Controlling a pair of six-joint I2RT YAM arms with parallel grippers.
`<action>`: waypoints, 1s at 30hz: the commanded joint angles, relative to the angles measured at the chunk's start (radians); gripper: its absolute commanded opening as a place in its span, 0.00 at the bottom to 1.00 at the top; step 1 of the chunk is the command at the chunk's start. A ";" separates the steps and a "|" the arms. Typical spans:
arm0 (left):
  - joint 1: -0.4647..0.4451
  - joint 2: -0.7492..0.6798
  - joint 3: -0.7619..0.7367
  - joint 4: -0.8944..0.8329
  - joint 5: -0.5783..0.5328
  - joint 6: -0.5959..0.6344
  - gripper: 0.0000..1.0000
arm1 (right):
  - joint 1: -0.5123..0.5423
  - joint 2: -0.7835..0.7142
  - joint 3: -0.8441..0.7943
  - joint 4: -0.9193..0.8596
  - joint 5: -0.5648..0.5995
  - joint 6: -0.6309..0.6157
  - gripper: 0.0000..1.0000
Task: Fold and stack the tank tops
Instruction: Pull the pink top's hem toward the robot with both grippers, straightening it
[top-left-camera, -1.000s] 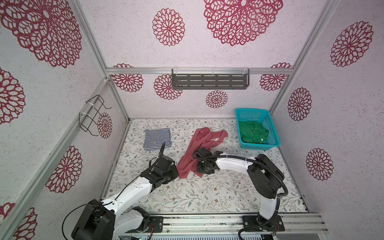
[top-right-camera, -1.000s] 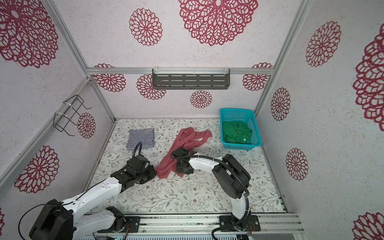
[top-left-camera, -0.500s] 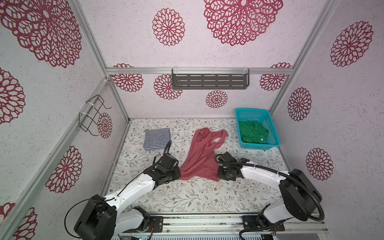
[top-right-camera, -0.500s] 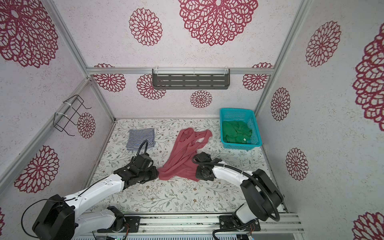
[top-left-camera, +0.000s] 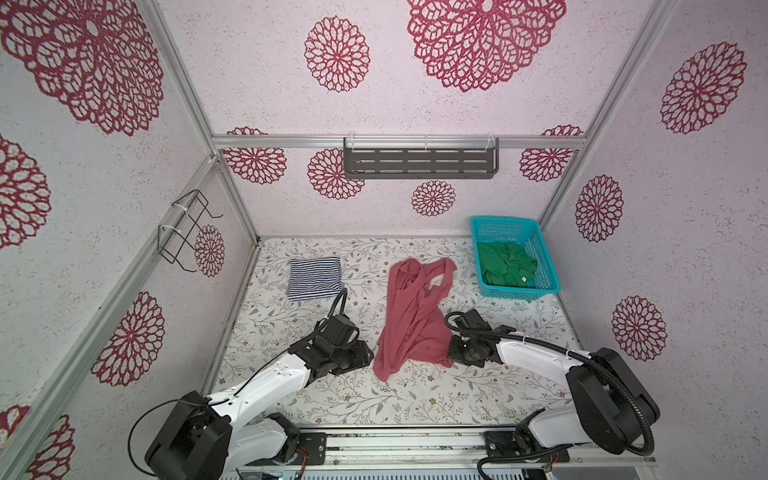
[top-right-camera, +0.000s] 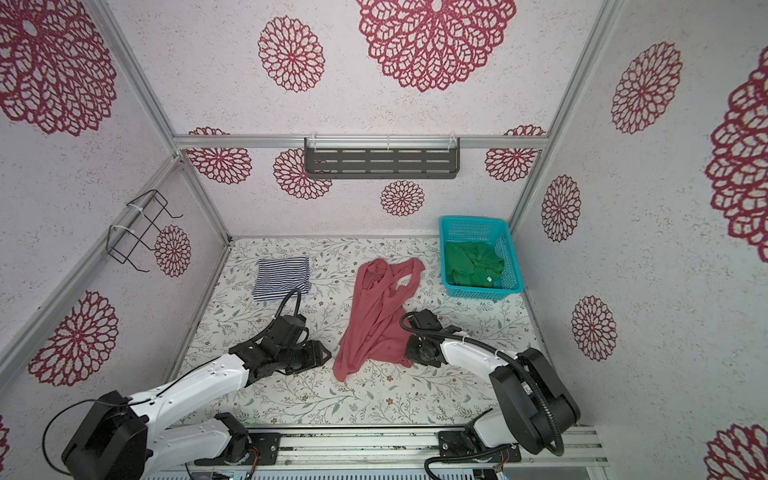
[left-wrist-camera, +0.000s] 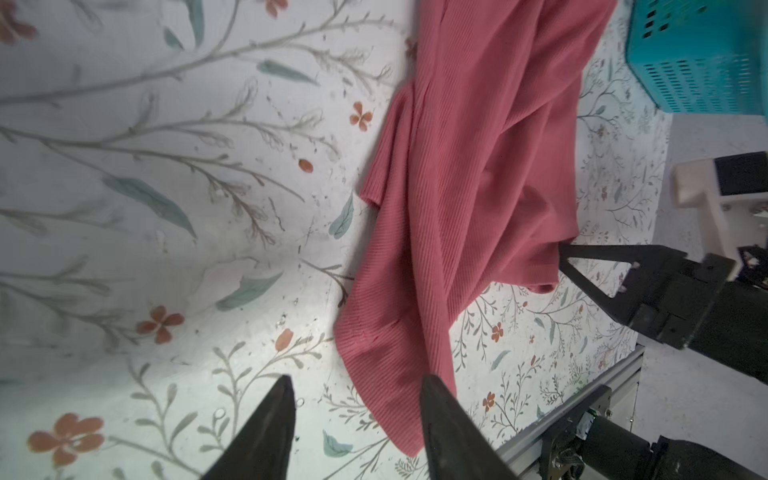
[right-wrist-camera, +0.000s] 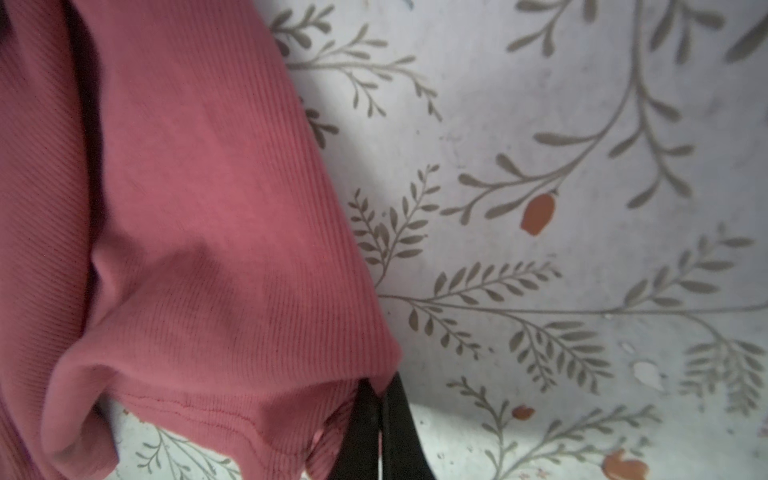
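Right claw (right-wrist-camera: 380, 380) clamped on pink top (right-wrist-camera: 187, 208) hem, grip clear only in wrist view; left claw (left-wrist-camera: 356, 378) parted, empty.

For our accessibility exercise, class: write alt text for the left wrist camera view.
A red-pink tank top lies rumpled on a floral table, its hem corner pinched by the shut right gripper. The left gripper points at the cloth's edge, jaws open, holding nothing; a teal basket shows in one corner.

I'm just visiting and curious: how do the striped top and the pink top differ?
The striped top is folded into a rectangle; the pink top lies long and rumpled. The striped top is untouched; the right tool pinches the pink top's hem. Both rest on the table.
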 joint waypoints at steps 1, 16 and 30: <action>-0.086 0.009 0.074 -0.033 -0.030 0.025 0.50 | -0.008 0.017 -0.024 -0.020 -0.007 -0.027 0.00; -0.117 0.243 0.190 -0.126 -0.059 0.111 0.63 | -0.019 -0.012 -0.051 -0.026 0.000 -0.026 0.00; -0.084 0.257 0.259 -0.133 -0.042 0.140 0.58 | -0.225 -0.181 -0.219 -0.026 0.015 -0.022 0.00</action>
